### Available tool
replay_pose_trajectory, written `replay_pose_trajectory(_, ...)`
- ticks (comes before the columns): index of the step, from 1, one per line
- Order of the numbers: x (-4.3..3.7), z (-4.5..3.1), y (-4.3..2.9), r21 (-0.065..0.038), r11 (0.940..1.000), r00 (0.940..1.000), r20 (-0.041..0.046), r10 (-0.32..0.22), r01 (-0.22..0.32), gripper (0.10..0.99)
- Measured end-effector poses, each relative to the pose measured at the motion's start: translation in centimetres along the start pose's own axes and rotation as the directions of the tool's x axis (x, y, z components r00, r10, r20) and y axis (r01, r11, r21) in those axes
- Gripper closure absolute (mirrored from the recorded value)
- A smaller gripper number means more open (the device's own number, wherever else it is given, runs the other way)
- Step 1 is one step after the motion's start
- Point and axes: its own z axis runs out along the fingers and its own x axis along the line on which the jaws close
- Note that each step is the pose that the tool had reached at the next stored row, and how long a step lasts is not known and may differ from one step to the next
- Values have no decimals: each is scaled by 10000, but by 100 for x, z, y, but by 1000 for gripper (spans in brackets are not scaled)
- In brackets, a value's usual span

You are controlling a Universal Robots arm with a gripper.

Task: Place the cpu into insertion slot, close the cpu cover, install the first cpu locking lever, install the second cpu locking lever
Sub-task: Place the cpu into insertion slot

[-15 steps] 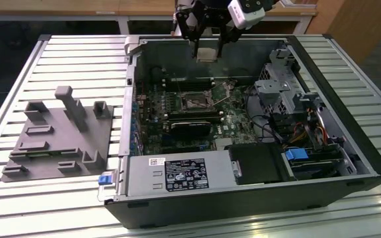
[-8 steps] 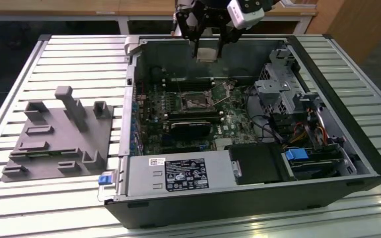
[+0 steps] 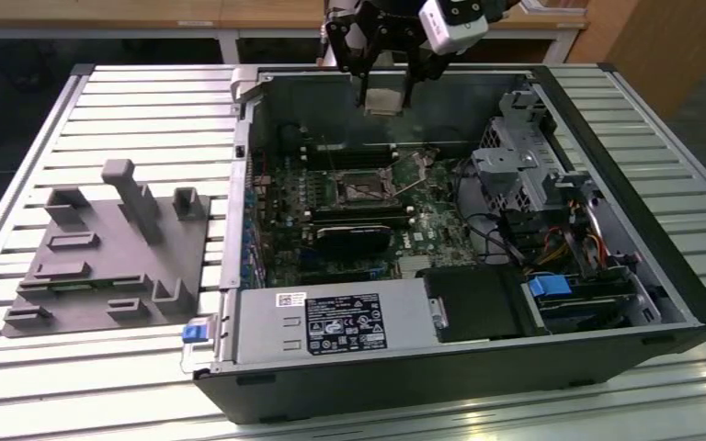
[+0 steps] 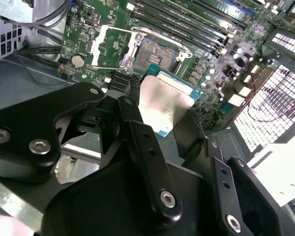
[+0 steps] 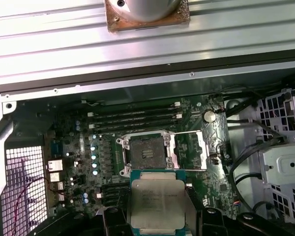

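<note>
Slatted metal table (image 3: pixel 120 119) carrying an open computer case (image 3: pixel 451 367); the cpu is held up above the board.
Exterior view: the gripper (image 3: pixel 384 92) hangs over the case, fingers closed on the cpu (image 3: pixel 384 101), well above the insertion slot (image 3: pixel 359 191); second wrist view: cpu (image 4: pixel 164 98) pinched between black fingers (image 4: pixel 137 132), insertion slot (image 4: pixel 157 55) bare, cpu cover (image 4: pixel 131 49) swung open beside it; first wrist view: cpu (image 5: pixel 157 199) apart from the uncovered insertion slot (image 5: pixel 146 150).

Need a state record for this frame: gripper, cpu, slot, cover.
gripper: shut on the cpu, above the open computer case
cpu: held in the air over the board, not seated
insertion slot: empty
cpu cover: flipped open, lying beside the insertion slot
steps done: cpu picked up
</note>
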Motion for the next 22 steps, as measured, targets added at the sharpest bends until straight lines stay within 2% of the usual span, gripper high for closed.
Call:
replay_pose_trajectory(10, 0, 5, 0, -14, 9979, 9979, 57, 646, -645, 561)
replay_pose_trajectory(22, 0, 11, 0, -34, 9908, 9907, 120, 1354, -1353, 561)
